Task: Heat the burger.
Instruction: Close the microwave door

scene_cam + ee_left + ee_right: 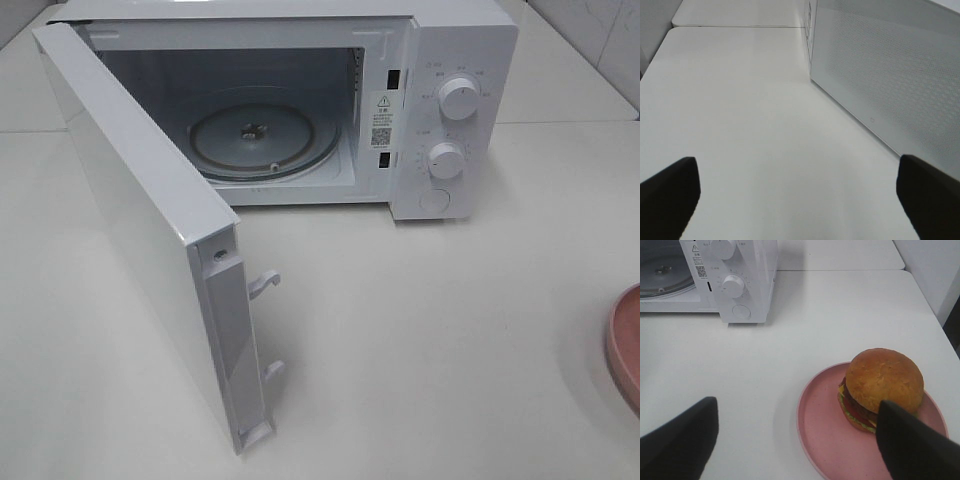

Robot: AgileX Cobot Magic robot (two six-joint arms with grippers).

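The burger (882,385), with a golden-brown bun and red, green and yellow layers, sits on a round pink plate (820,425) in the right wrist view. My right gripper (795,445) hovers open near it. One dark finger (912,447) overlaps the burger's near edge in the picture, and nothing is held. My left gripper (795,197) is open over bare table beside the microwave door (890,75). In the high view only the plate's rim (628,345) shows at the right edge. The burger and both grippers are out of that view.
The white microwave (450,60) stands at the back with its door (130,220) swung wide open toward the front left. Its glass turntable (262,140) is bare. Two knobs (460,97) are on its right panel. The white table (420,330) stretches in front.
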